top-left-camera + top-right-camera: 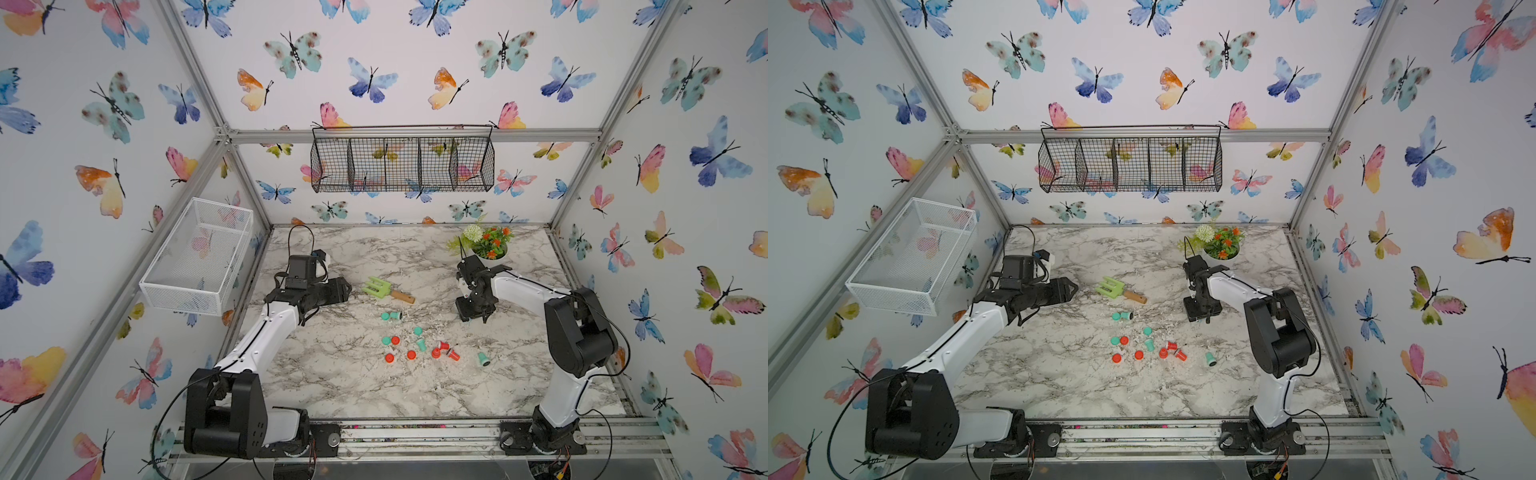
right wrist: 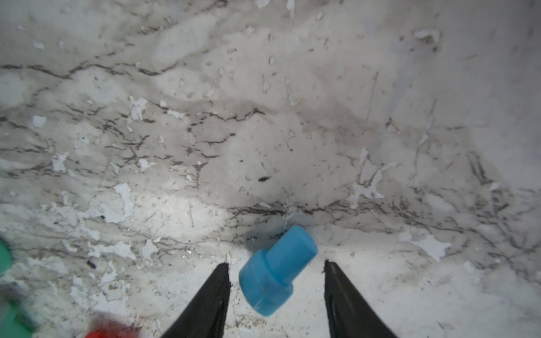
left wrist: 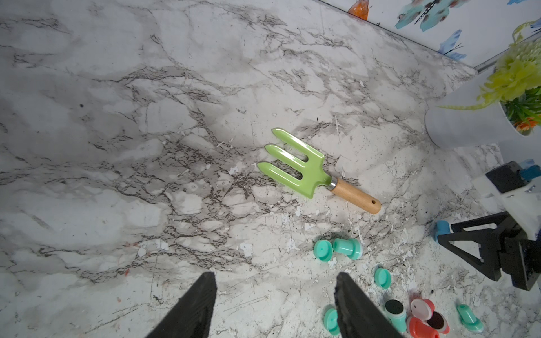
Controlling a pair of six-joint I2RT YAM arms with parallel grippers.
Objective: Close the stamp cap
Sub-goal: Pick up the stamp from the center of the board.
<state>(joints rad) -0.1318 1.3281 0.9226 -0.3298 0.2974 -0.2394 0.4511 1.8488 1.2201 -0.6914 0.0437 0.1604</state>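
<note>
Right tool: jaws spread and gripping nothing. The blue stamp lies tilted between them, low in the right wrist view, with a gap on each side.
Left tool: released and empty, over bare tabletop.
Done so far: nothing you can count. Whether the blue stamp wears its cap is unclear.
Left to do: the teal stamp and red stamp, lower right of the left wrist view, show bare dark pads. A loose teal cap lies nearby.
</note>
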